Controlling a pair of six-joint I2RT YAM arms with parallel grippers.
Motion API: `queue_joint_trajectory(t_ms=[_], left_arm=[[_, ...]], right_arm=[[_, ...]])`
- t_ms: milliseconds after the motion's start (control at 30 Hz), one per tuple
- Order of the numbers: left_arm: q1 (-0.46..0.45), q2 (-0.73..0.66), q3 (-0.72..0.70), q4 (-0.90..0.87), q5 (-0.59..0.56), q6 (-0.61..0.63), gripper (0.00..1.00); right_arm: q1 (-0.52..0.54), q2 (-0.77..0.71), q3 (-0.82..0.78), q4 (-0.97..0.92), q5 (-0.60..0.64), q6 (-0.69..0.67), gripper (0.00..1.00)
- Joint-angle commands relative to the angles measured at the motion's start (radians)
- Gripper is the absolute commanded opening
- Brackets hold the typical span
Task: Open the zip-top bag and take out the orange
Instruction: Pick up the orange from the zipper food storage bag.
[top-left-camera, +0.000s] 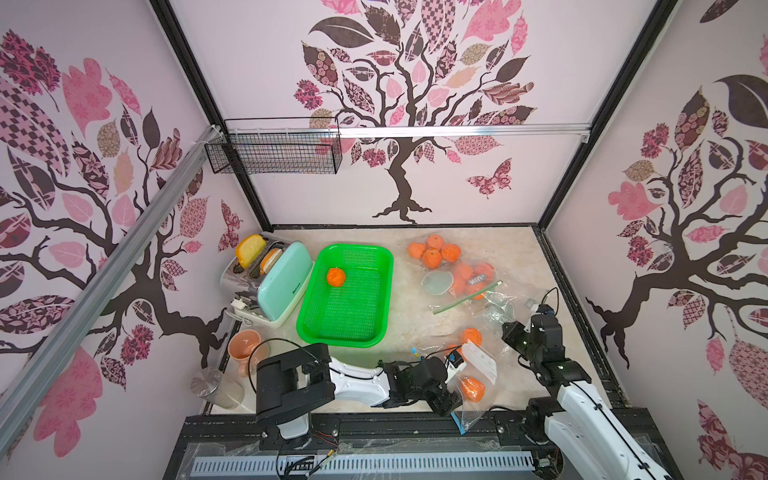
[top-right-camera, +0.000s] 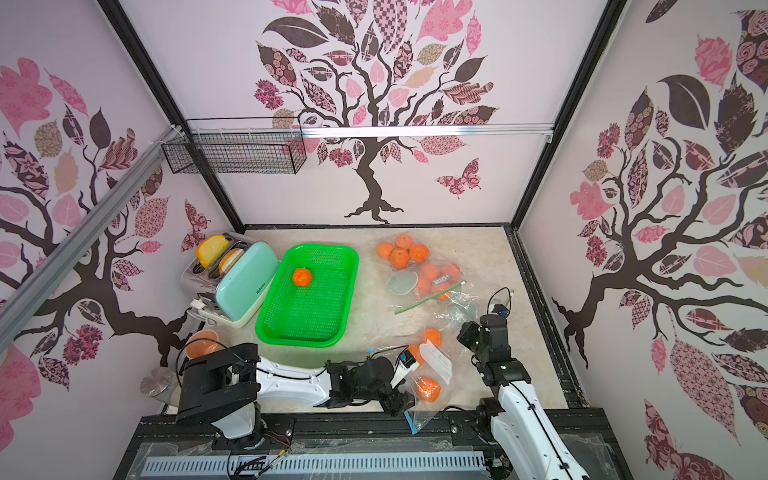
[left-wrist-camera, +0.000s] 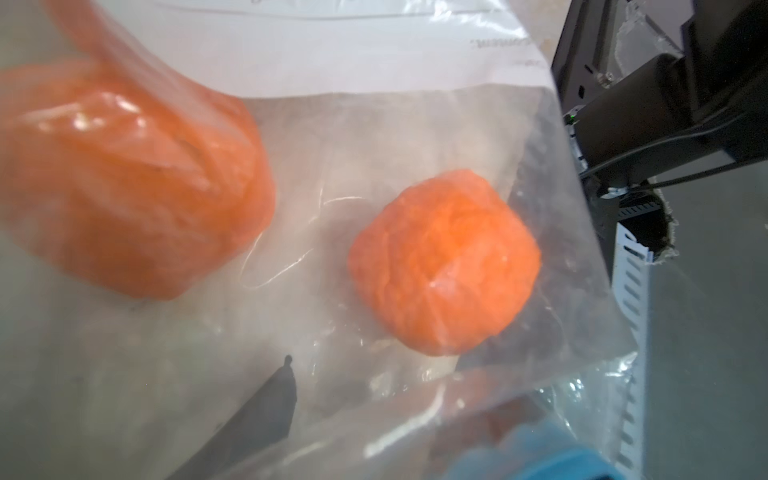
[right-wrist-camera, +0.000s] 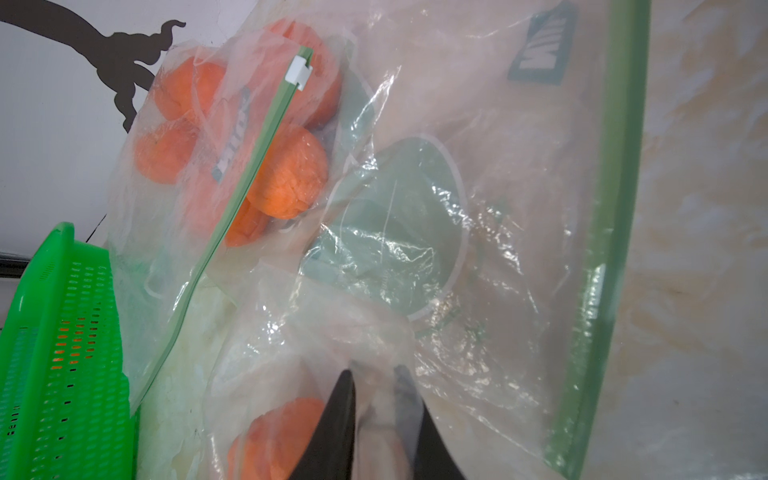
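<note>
Within the green basket (top-left-camera: 353, 248), one orange (top-left-camera: 336, 277) (unbagged).

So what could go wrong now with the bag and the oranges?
The bag hangs over the table's front edge, so it could slide off with an orange inside.
Film seems to lie between the left gripper and that orange, so it may grab plastic, not fruit.
The right gripper pinches only thin plastic, which could slip free.

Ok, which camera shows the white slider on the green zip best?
Right wrist: the slider sits sharp, capping the green zip. In both top views it is too small to tell; left wrist misses it.
</note>
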Motion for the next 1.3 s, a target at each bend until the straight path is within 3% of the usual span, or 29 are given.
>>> queue_joint_trajectory(t_ms=[0, 400, 567, 1267], left_arm=[[-0.019, -0.014, 0.024, 0.075, -0.017, 0.104, 0.76], [-0.027, 0.098, 0.121, 0.107, -0.006, 0.218, 0.83], [-0.028, 0.158, 0.19, 0.081, 0.01, 0.21, 0.83], [-0.026, 0.333, 0.382, 0.013, -0.111, 0.151, 0.83]], right_arm=[[-0.003, 0.003, -0.012, -0.022, 0.018, 0.037, 0.21], [-0.003, 0.075, -0.047, 0.034, -0.025, 0.102, 0.21], [-0.003, 0.076, -0.06, 0.047, -0.035, 0.121, 0.21], [0.0, 0.087, -0.105, 0.064, -0.071, 0.135, 0.21]])
